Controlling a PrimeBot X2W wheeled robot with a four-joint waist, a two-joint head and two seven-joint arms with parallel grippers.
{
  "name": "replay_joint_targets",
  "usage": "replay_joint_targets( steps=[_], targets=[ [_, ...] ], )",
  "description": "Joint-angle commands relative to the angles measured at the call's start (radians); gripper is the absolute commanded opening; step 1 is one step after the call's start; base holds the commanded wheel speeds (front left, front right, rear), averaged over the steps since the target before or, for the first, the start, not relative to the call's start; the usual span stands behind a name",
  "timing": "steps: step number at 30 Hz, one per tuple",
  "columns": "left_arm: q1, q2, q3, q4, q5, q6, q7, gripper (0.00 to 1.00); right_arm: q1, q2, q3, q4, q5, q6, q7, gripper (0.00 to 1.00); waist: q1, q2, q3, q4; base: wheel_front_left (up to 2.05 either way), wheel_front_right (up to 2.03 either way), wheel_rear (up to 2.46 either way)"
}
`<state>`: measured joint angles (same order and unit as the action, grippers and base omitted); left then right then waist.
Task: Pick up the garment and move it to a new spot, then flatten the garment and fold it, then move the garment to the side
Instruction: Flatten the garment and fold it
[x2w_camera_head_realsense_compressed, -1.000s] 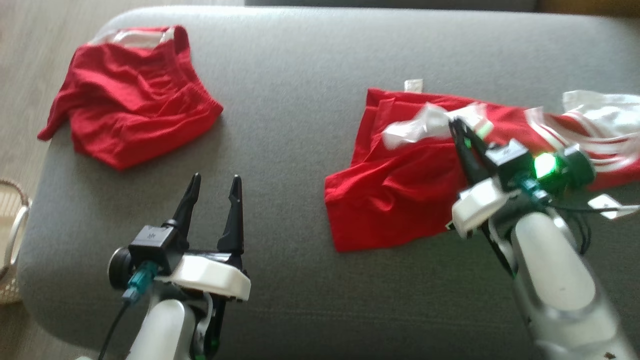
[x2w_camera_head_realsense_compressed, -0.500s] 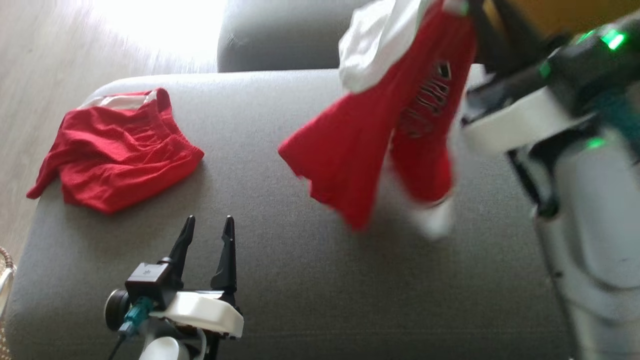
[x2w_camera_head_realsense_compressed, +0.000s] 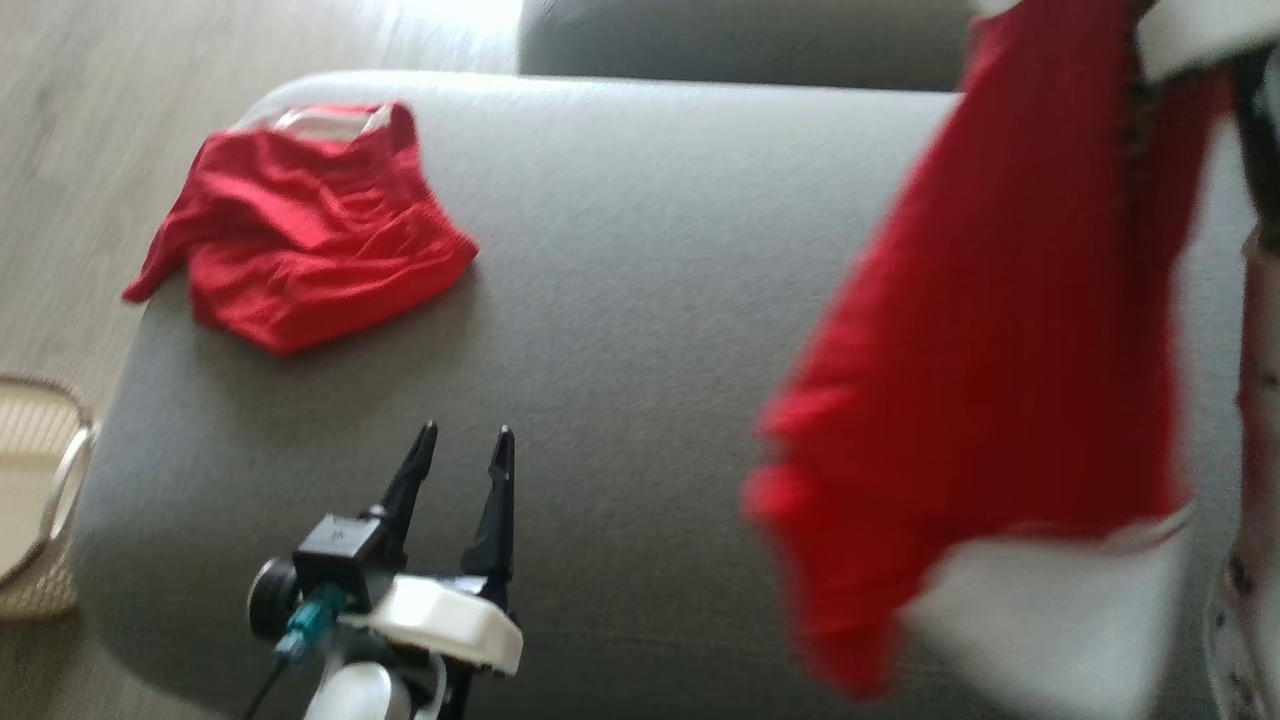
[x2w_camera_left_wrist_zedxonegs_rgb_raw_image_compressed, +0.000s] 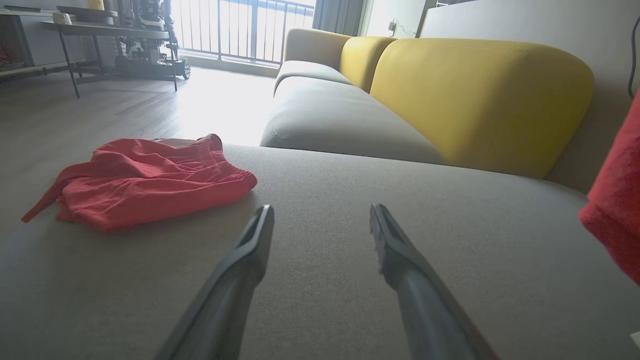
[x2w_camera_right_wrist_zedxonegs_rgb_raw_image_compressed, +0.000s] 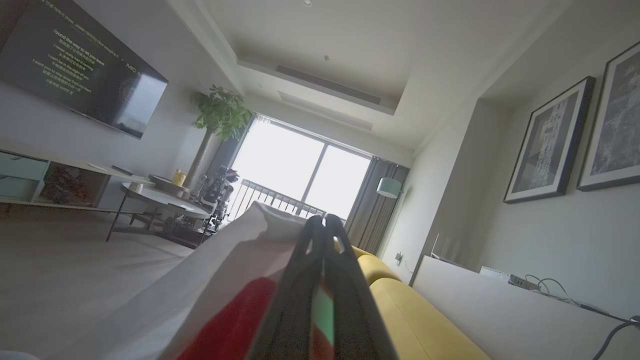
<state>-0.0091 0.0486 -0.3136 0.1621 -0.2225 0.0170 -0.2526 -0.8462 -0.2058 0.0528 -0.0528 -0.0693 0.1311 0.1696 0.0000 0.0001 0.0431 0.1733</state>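
Head view: step 1 looks under way. The garment (x2w_camera_head_realsense_compressed: 1000, 330), red with white trim, hangs in the air at the right, above the grey sofa seat (x2w_camera_head_realsense_compressed: 650, 250). A second red garment (x2w_camera_head_realsense_compressed: 310, 230) lies crumpled at the seat's far left corner. The left gripper (x2w_camera_head_realsense_compressed: 466, 430) sits low, jaws apart and empty.

Left wrist view: its 2 fingers hover over bare seat, and the garment's red edge shows at the right.

Right wrist view: the right gripper (x2w_camera_right_wrist_zedxonegs_rgb_raw_image_compressed: 324, 222) points up into the room, jaws pinched shut on white-and-red cloth. The next move probably calls for lowering it onto bare seat, well apart from the other piece.
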Motion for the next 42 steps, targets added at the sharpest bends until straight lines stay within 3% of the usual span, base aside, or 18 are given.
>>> replay_joint_targets(
  steps=[1,9,10,11,12,18,23,27,32,35,42],
  targets=[
    [-0.068,0.002,0.023,-0.032,-0.004,-0.001,-0.009,1.00,-0.066,0.003,0.006,0.023,-0.021,0.000,-0.012,0.00,0.0000,-0.0001,0.051,0.050,0.00,0.00,0.00],
    [-0.111,0.002,-0.029,-0.029,-0.024,0.010,-0.009,1.00,-0.140,0.021,0.011,0.438,-0.132,0.000,-0.096,0.00,0.0000,-0.0001,0.116,0.120,0.00,0.00,0.00],
    [-0.117,0.002,-0.036,-0.029,-0.025,0.011,-0.009,1.00,-0.151,0.022,0.005,0.500,-0.150,0.000,-0.117,0.47,0.0000,-0.0001,0.123,0.126,0.00,0.00,0.00],
    [-0.117,0.002,-0.036,-0.029,-0.025,0.011,-0.009,1.00,-0.151,0.022,0.005,0.500,-0.150,0.000,-0.117,0.47,0.0000,-0.0001,0.123,0.126,0.00,0.00,0.00],
    [-0.122,0.002,-0.043,-0.029,-0.027,0.012,-0.009,1.00,-0.161,0.020,0.004,0.566,-0.170,0.000,-0.134,1.00,0.0000,-0.0001,0.130,0.132,0.00,0.00,0.00],
    [-0.145,0.002,-0.069,-0.018,-0.034,0.025,-0.009,1.00,-0.214,0.024,0.014,0.868,-0.247,0.000,-0.171,1.00,0.0000,-0.0001,0.152,0.144,0.00,0.00,0.00],
    [-0.146,0.002,-0.060,-0.010,-0.031,0.030,-0.009,1.00,-0.233,0.047,0.033,0.954,-0.238,0.000,-0.261,1.00,0.0000,-0.0001,0.138,0.112,0.00,0.00,0.00],
    [-0.143,0.002,-0.041,-0.019,-0.029,0.030,-0.009,1.00,-0.209,0.065,0.035,0.946,-0.192,0.000,-0.336,1.00,0.0000,-0.0001,0.109,0.054,0.00,0.00,0.00],
    [-0.146,0.002,-0.022,-0.043,-0.026,0.030,-0.009,1.00,-0.124,0.080,0.017,0.834,-0.110,0.000,-0.379,1.00,0.0000,-0.0001,0.083,-0.052,0.00,0.00,0.00],
    [-0.159,0.002,-0.015,-0.058,-0.021,0.029,-0.009,1.00,0.001,0.093,0.006,0.667,-0.046,0.000,-0.372,1.00,0.0000,-0.0001,0.078,-0.147,0.00,0.00,0.00],
    [-0.206,0.002,-0.013,-0.055,-0.013,0.027,-0.009,1.00,0.307,0.122,-0.015,0.294,0.035,0.000,-0.291,1.00,0.0000,-0.0001,0.097,-0.291,0.00,0.00,0.00]
  ],
)
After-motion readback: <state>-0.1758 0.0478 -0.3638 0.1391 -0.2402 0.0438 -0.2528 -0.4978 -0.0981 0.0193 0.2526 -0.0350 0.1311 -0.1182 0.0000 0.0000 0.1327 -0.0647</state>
